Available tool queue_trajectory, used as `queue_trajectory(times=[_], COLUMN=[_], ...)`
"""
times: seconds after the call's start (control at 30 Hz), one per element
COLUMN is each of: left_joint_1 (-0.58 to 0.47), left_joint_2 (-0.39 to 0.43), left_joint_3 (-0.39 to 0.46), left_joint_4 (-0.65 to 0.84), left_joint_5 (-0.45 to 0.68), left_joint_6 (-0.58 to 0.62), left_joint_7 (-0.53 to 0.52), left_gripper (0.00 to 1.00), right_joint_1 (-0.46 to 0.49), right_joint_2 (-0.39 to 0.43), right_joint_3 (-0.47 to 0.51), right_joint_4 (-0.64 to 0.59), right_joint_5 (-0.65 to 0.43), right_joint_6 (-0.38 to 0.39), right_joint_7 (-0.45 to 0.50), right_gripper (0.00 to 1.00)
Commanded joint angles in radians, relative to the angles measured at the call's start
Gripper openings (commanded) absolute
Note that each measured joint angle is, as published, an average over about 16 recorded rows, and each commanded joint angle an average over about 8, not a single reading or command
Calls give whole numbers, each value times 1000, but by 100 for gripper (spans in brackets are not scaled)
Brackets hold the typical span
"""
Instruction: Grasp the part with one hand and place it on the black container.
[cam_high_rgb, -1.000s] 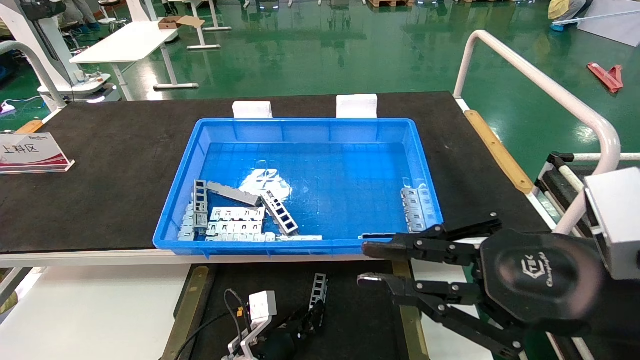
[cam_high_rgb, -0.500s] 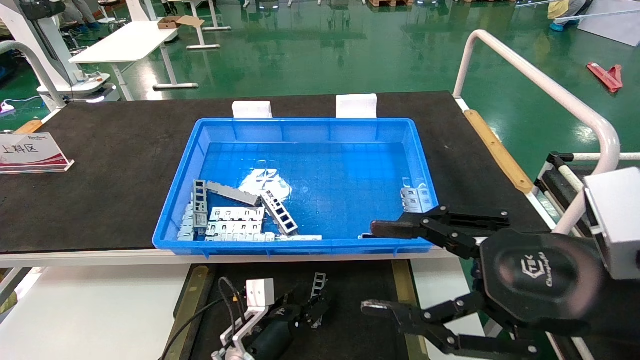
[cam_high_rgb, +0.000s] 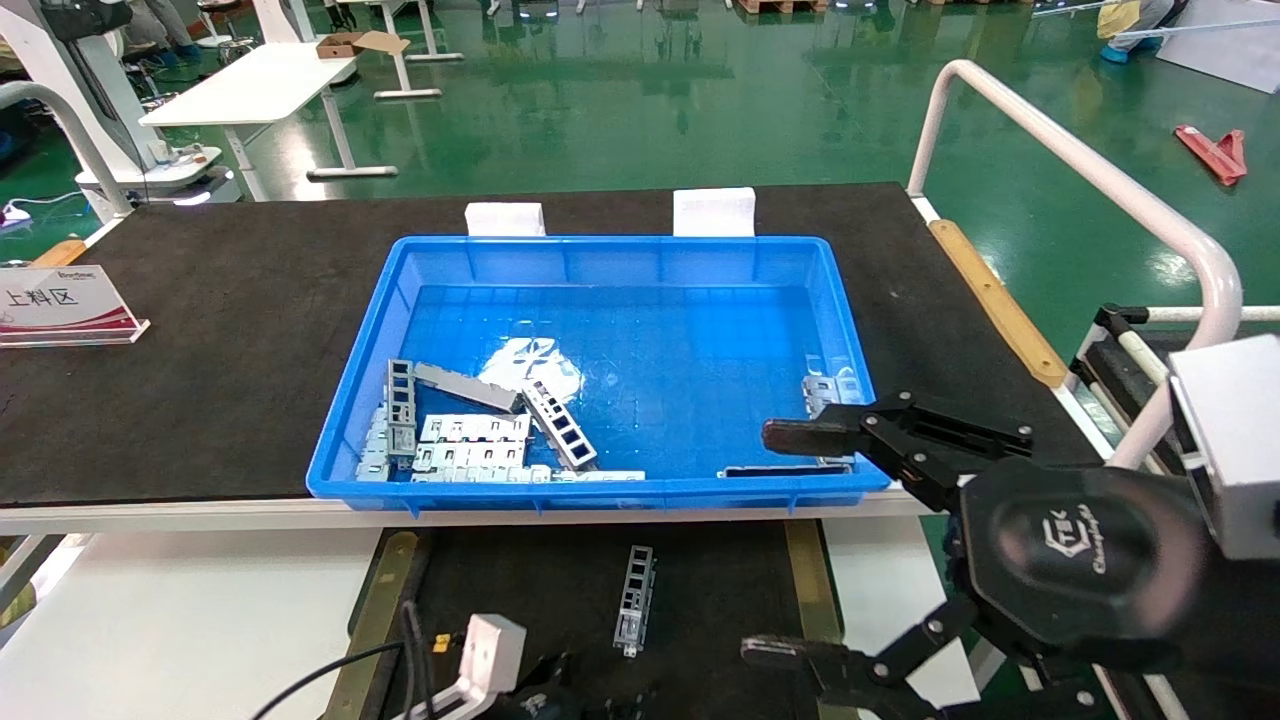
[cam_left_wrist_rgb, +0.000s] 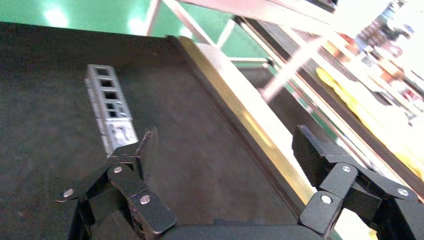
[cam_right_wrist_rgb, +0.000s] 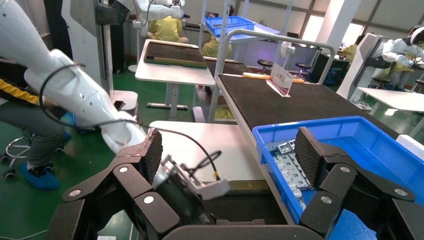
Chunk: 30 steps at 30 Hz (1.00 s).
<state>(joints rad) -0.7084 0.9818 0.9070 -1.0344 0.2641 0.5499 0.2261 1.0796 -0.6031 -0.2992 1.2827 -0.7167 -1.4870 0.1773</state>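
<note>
The part (cam_high_rgb: 634, 598), a slim silver channel with a row of windows, lies flat and free on the black container (cam_high_rgb: 720, 600) between its brass strips. It also shows in the left wrist view (cam_left_wrist_rgb: 107, 107), just beyond one finger of my left gripper (cam_left_wrist_rgb: 227, 150), which is open, empty and low over the panel. In the head view the left wrist's white camera mount (cam_high_rgb: 480, 650) and part of the dark gripper show at the bottom edge. My right gripper (cam_high_rgb: 780, 545) is wide open and empty, hovering over the blue bin's near right corner and the container's right strip (cam_high_rgb: 810, 580).
The blue bin (cam_high_rgb: 600, 492) holds more channel parts (cam_high_rgb: 560, 425) and flat notched plates (cam_high_rgb: 470, 440) at its near left, and plates (cam_high_rgb: 830, 395) at the right wall. A sign (cam_high_rgb: 60, 305) stands far left. A white rail (cam_high_rgb: 1080, 170) runs along the right.
My left gripper has let go of the part and drawn back toward the bottom edge. The part now lies alone on the panel. My right gripper has opened wider.
</note>
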Motion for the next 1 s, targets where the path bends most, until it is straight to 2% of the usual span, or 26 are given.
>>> queue_trajectory(times=[0.03,0.23,0.53,0.73,1.0], left_joint_1=[1,-21,-34,-57,-95], left_joint_2=[-51,-189,-362,-419,-444], left_joint_3=[28,69,78,68,56], left_joint_4=[-50,-179,-297,-303,-298], left_joint_5=[14,47,71,78,87], left_joint_6=[15,43,107,162,203], left_joint_7=[-31,-94,-126,-125,-126], left_gripper=[100,100,100,100,100], right_joint_1=[0,0,0,0,0], right_joint_2=[0,0,0,0,1], right_joint_3=[0,0,-1,-1,-2], right_joint_4=[0,0,0,0,0], right_joint_5=[0,0,1,1,1], right_joint_6=[0,0,0,1,1], right_joint_7=[0,0,0,-1,-1], right_gripper=[100,100,100,100,100])
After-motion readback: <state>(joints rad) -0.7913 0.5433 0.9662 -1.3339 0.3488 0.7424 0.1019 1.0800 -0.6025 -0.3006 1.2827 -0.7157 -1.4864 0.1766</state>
